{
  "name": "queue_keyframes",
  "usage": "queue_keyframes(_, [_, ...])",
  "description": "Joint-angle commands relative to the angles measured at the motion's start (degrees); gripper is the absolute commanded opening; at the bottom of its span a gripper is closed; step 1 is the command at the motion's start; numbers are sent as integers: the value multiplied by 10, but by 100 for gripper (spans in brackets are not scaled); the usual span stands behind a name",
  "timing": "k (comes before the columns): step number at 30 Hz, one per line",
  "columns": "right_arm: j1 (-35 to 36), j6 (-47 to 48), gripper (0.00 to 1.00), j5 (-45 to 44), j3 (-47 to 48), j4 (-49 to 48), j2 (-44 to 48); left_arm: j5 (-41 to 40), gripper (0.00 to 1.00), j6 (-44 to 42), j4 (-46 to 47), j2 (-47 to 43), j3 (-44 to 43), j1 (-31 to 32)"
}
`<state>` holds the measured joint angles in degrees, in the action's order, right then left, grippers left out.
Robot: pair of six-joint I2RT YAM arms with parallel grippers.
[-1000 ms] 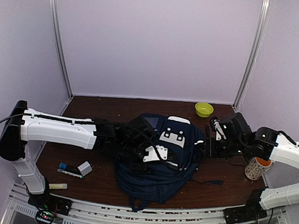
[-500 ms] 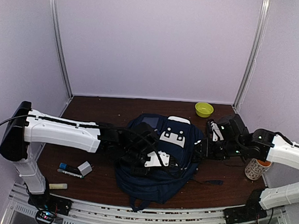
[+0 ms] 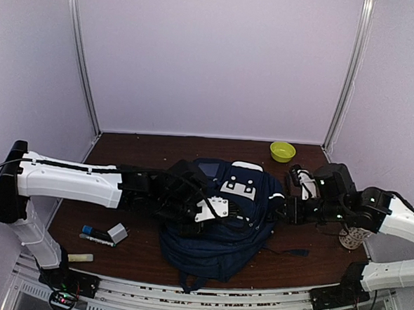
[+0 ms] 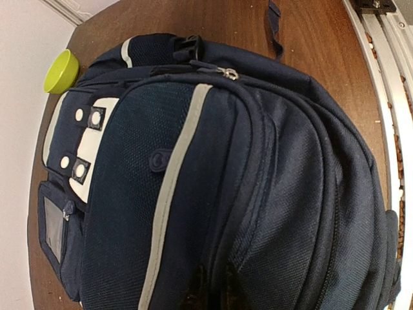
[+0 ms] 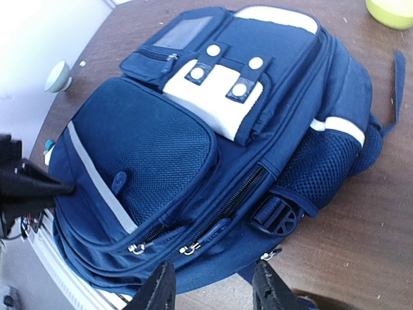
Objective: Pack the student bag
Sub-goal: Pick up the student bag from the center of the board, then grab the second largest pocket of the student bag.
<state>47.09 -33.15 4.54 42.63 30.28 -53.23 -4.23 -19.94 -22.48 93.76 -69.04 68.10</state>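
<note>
The student bag (image 3: 220, 226), navy with a white stripe and a white buckle patch, lies flat in the middle of the table. In the left wrist view the student bag (image 4: 193, 168) fills the frame, and my left gripper (image 4: 214, 294) is shut, pinching a fold of fabric beside a zipper seam. From above, the left gripper (image 3: 237, 216) rests on top of the bag. My right gripper (image 3: 282, 209) is at the bag's right side. In the right wrist view the right gripper (image 5: 213, 294) stands open just off the bag's edge, near two metal zipper pulls (image 5: 187, 248).
A green bowl (image 3: 282, 151) sits at the back right. A patterned cup (image 3: 355, 234) stands by the right arm. At front left lie a blue-capped marker (image 3: 97, 234), a grey eraser (image 3: 118, 232) and a pale stick (image 3: 80, 257). A loose strap (image 3: 296, 252) trails on the table.
My left gripper has shut on the bag's fabric and shifted slightly. The right gripper drifted a little to the right and stayed open.
</note>
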Motion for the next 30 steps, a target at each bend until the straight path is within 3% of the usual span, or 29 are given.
queue_keyframes(1, [21, 92, 42, -2, -42, -75, 43, -16, 0, 42, 71, -50, 22, -23])
queue_keyframes(10, [71, 235, 45, 11, -56, -133, 59, -8, 0, 69, 102, -110, 85, -57])
queue_keyframes(30, [82, 612, 42, 47, 24, -41, -74, 40, 0, 122, 163, -159, 148, -88])
